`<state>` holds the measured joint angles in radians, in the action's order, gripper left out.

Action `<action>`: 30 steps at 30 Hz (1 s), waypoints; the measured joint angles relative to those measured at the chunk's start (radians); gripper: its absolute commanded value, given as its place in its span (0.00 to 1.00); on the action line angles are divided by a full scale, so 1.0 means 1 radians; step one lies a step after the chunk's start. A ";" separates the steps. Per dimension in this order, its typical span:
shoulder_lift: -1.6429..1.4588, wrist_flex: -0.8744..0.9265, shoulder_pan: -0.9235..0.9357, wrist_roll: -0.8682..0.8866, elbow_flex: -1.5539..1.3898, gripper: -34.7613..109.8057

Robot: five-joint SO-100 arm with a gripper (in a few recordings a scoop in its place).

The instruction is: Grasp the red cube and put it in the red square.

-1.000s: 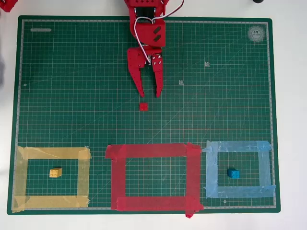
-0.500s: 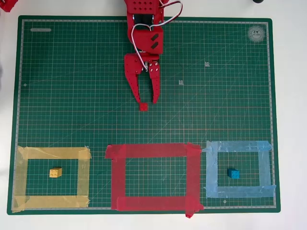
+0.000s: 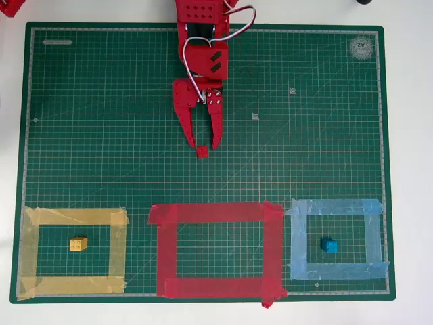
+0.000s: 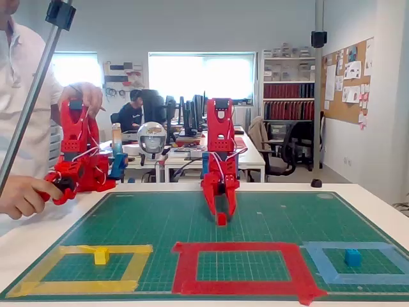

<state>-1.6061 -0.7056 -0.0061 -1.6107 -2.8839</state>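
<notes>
The red cube (image 3: 202, 152) is a tiny studded block on the green mat, a little above the red square (image 3: 216, 249), a wide red tape outline at the mat's bottom middle. My red gripper (image 3: 204, 145) points down at the cube with its fingers open, their tips on either side of the cube's top edge. In the fixed view the gripper (image 4: 221, 216) stands low over the cube (image 4: 221, 219), which sits between the fingertips, behind the red square (image 4: 241, 267).
A yellow tape outline (image 3: 73, 252) at the bottom left holds a yellow block (image 3: 78, 244). A light-blue tape outline (image 3: 338, 238) at the bottom right holds a blue block (image 3: 329, 246). The green mat (image 3: 101, 135) lies on a white table.
The gripper has moved down the picture toward the red cube and its fingers have stayed open; its tips now flank the cube. The cube has not moved.
</notes>
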 measured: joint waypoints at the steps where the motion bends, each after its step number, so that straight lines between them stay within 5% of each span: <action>1: 0.000 0.000 0.000 0.000 0.000 0.36; 30: 0.092 -0.002 0.015 -0.003 0.094 0.30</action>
<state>-1.5140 -0.7072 0.0092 -1.6137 -2.7903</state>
